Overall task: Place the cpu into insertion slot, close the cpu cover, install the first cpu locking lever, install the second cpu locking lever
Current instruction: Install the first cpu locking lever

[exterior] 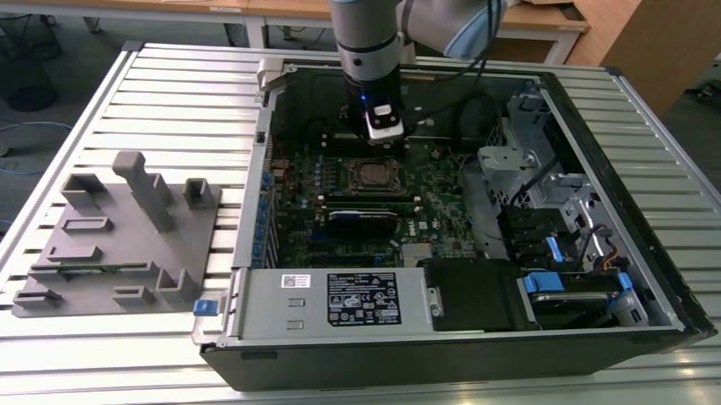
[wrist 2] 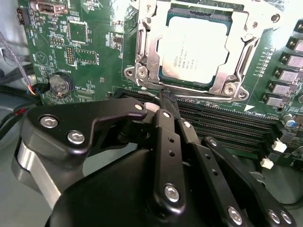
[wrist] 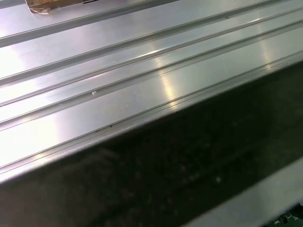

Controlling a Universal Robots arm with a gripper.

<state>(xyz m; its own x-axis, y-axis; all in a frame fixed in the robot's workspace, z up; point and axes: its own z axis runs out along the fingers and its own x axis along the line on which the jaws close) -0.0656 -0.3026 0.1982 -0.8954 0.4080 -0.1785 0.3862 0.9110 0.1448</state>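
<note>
The cpu [wrist 2: 196, 45], a silver-grey square chip, lies in the insertion slot [exterior: 370, 173] on the green board. The cpu cover [wrist 2: 144, 42], a silvery frame with a cut-out centre, lies flat around the chip. A thin silvery locking lever [wrist 2: 203, 98] runs along the socket edge nearest my fingers. My gripper [wrist 2: 165, 94] has its black fingers shut together with nothing visible between them, and their tip is at that lever's end. In the exterior view the gripper [exterior: 383, 139] hangs inside the open computer case, just beyond the socket's far edge.
Long black memory slots [wrist 2: 227, 127] lie beneath my fingers, next to the socket. A coin battery [wrist 2: 61, 84] sits beside them. A labelled grey power-supply box [exterior: 338, 299] fills the case front, with drive bays [exterior: 563, 219] at the exterior view's right. A grey fixture block [exterior: 113, 245] stands on the ribbed metal table [wrist: 118, 71].
</note>
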